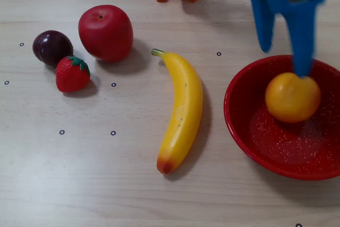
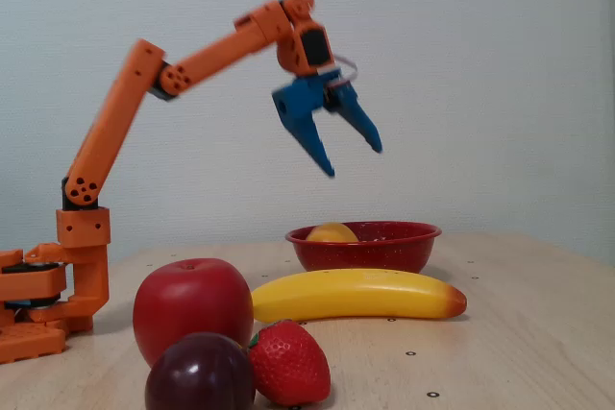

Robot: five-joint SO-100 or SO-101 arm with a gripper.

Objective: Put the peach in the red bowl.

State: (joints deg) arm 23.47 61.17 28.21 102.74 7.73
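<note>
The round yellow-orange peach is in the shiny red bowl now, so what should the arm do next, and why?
Probably pull back toward its base. The round yellow-orange peach rests inside the glossy red bowl, and the blue gripper hangs open, well above it, holding nothing.

banana [image 1: 181, 111] mid-table | apple [image 1: 105, 32], plum [image 1: 52, 47], strawberry [image 1: 72, 74] clustered left, overhead view

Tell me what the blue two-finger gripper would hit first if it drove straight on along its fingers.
Probably the glossy red speckled bowl or the yellow-orange peach in it; the open gripper points down and slightly right, depth uncertain.
</note>
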